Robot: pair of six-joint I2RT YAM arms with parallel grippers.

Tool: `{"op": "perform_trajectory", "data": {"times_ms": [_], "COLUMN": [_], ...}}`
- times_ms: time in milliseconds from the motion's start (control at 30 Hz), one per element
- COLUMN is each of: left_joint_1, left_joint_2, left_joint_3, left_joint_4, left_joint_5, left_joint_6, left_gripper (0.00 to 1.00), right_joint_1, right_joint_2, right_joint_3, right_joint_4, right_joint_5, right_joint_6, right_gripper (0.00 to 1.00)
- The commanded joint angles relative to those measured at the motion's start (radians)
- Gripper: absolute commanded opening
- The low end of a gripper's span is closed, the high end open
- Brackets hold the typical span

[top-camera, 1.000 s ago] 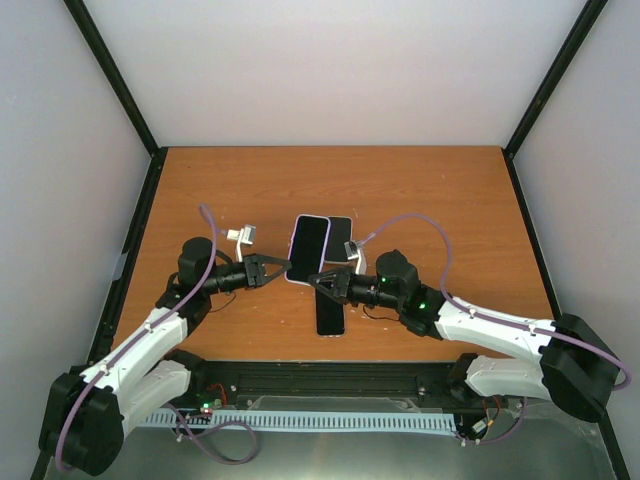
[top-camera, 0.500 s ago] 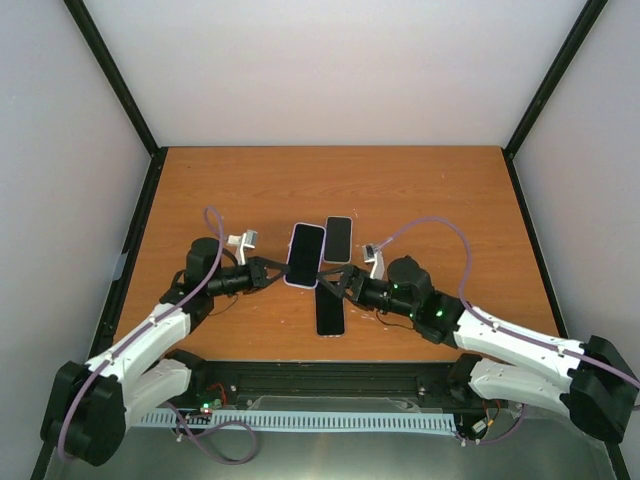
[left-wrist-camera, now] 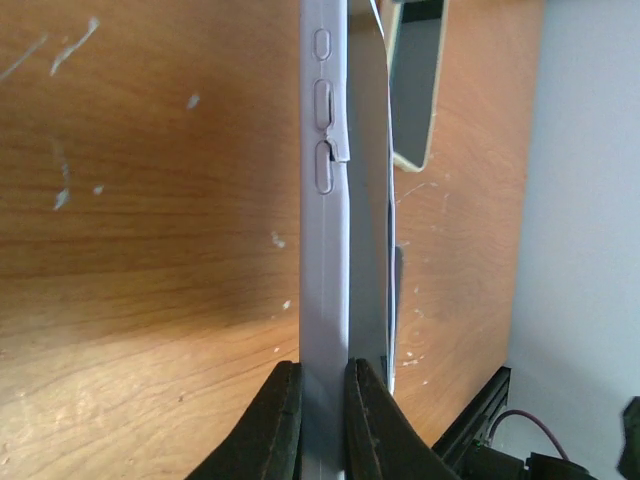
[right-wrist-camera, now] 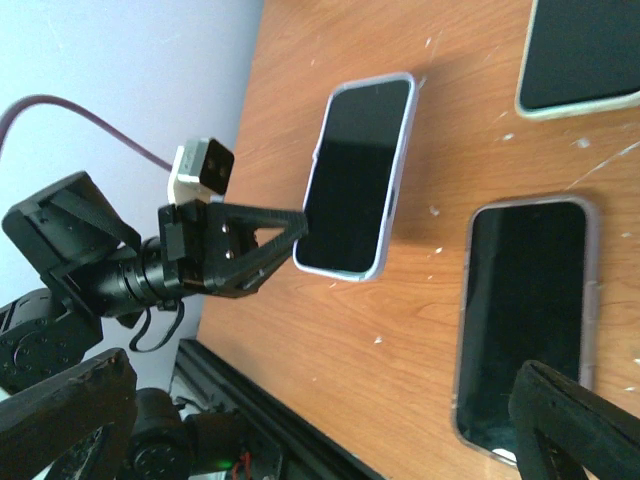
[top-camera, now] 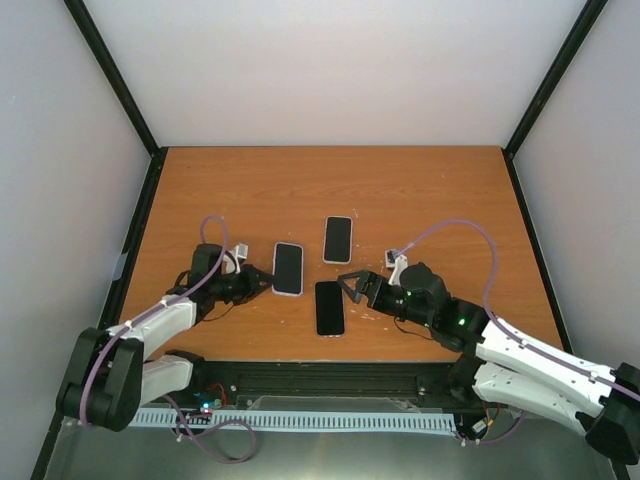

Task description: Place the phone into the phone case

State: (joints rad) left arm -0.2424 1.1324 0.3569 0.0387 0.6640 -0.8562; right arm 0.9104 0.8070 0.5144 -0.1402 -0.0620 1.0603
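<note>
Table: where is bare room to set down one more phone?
The far strip of the table, between the far phone and the back wall, is bare; so is the far right corner. Crowded: the near middle, where the lavender-cased phone in the left gripper, the near phone and the open right gripper sit close.

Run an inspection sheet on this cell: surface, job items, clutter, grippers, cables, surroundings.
Surface: orange-brown wooden tabletop, pale scuffs.
Job's things: black-screened phone in a lilac case, screen up; full seating cannot be told.
Clutter: pale-rimmed phone farther back; dark phone in a translucent case nearer; both lie apart.
Grippers: left gripper jaws shut on the lilac case's edge; right gripper jaws open, empty.
Cables: purple cable on the left arm; matching right-arm cable.
Surroundings: white walls, black frame posts.
</note>
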Motion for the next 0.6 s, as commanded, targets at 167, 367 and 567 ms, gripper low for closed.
{"op": "perform_trajectory", "data": {"times_ms": [167, 367, 567], "left_joint_1": [0.005, 0.005, 0.005], "left_joint_2": [0.09, 0.12, 0.091], "left_joint_3": [-0.005, -0.019, -0.014], "left_joint_4": [0.102, 0.107, 0.061], "left_joint_5": [0.0, 0.004, -0.017], "left_joint_6": [0.055, 0.042, 0.041], "left_gripper": [0.01, 0.11, 0.25], "right_joint_1": [0.002, 0.001, 0.002], "right_joint_2": [-0.069, -0.069, -0.082], "right_joint_3": [0.052, 0.073, 0.099], "right_joint_4": [-0.149, -0.195, -0.252], "right_joint_5": [0.133, 0.167, 0.213], "right_joint_6": [-0.052, -0.062, -0.076], "right_gripper": [1.0, 1.0, 1.0]}}
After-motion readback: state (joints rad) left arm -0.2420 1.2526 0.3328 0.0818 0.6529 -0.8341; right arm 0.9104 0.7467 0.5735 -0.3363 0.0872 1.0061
